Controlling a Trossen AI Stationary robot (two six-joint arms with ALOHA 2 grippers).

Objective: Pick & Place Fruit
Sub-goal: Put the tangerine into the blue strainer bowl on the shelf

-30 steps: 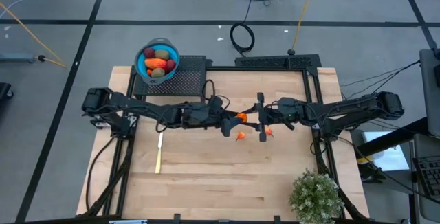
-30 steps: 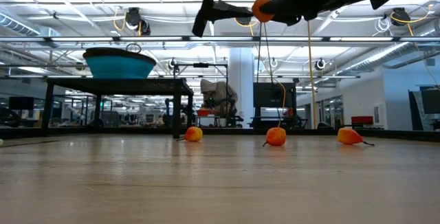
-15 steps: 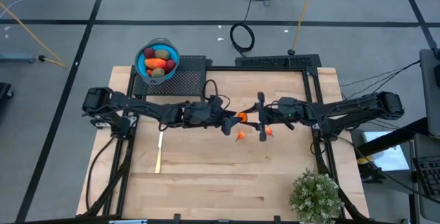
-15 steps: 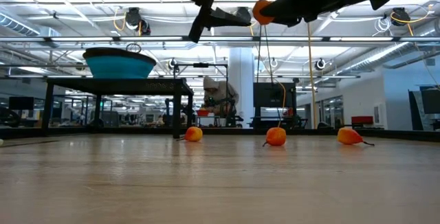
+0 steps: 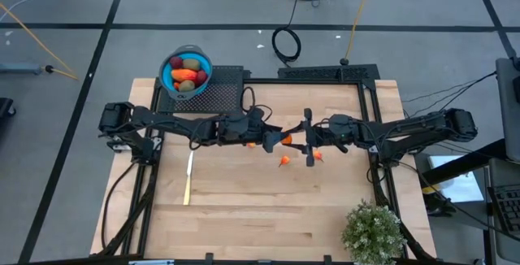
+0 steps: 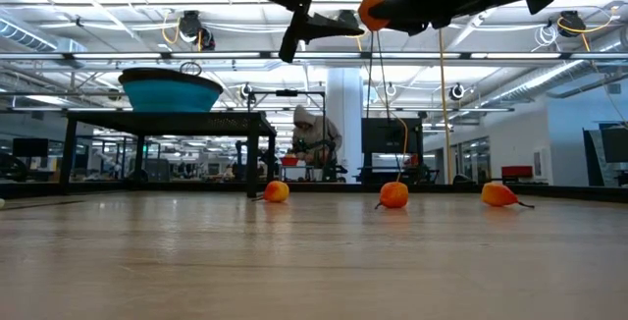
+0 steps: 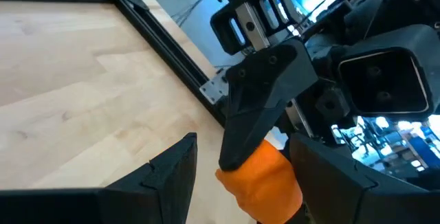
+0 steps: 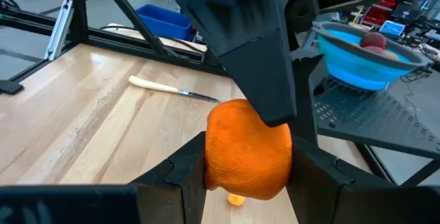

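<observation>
Holding a small orange fruit (image 8: 247,148) pinched between its two fingers, the right gripper (image 5: 305,140) hangs above the middle of the table (image 5: 260,208), and the left gripper (image 5: 268,141) faces it from the 9 o'clock side with its fingers spread, one of them already laid against the fruit. The piece looks light and a little soft, with smooth skin, so I judge it can slip or be squashed; the best hold is across its widest part, gentle but firm. Three more orange fruits (image 6: 393,194) lie on the wood under the arms. The blue bowl (image 5: 186,73), already with red and green pieces inside, stands on a black mesh stand at 11 o'clock. A pale knife (image 5: 188,178) lies toward 8 o'clock and a small plant (image 5: 372,232) at 5 o'clock, both well apart from the hand-over.
</observation>
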